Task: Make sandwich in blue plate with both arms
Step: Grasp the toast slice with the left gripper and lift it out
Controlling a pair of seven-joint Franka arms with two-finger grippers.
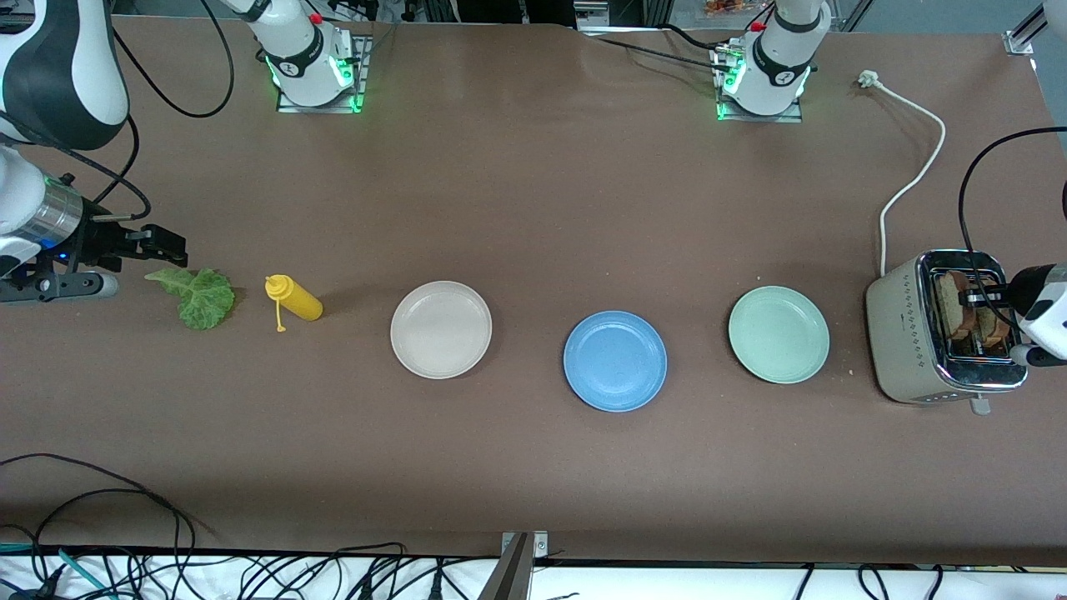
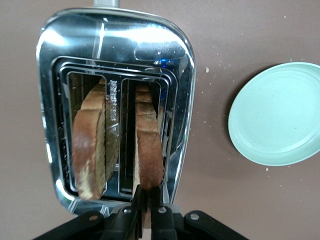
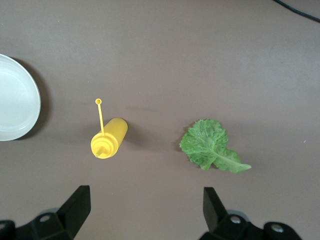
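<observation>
Left hand [image 2: 145,210] is seen at the toaster [image 1: 909,333], at the left arm's end of the counter [image 1: 533,208], fingers pressed together on the top edge of one bread slice [image 2: 147,145]. A second slice [image 2: 90,150] stands in the other slot, untouched.

Blue plate [image 1: 615,360] lies bare mid-counter, between the beige plate [image 1: 441,329] and the green plate [image 1: 778,334], a little nearer the front camera than both.

Lettuce [image 1: 200,296] lies flat at the right arm's end, beside the yellow bottle [image 1: 293,300]. Right hand [image 3: 145,210] is held above the counter near the lettuce, fingers spread wide, nothing held; this arm appears to be waiting.

Step in hand, as judged: slice to be drawn out of the slot. A straight upward pull is advised, so the crust is not dragged against the slot wall. The pinch is narrow and on the edge only; slip or tearing is possible if the slice is swung early.
</observation>
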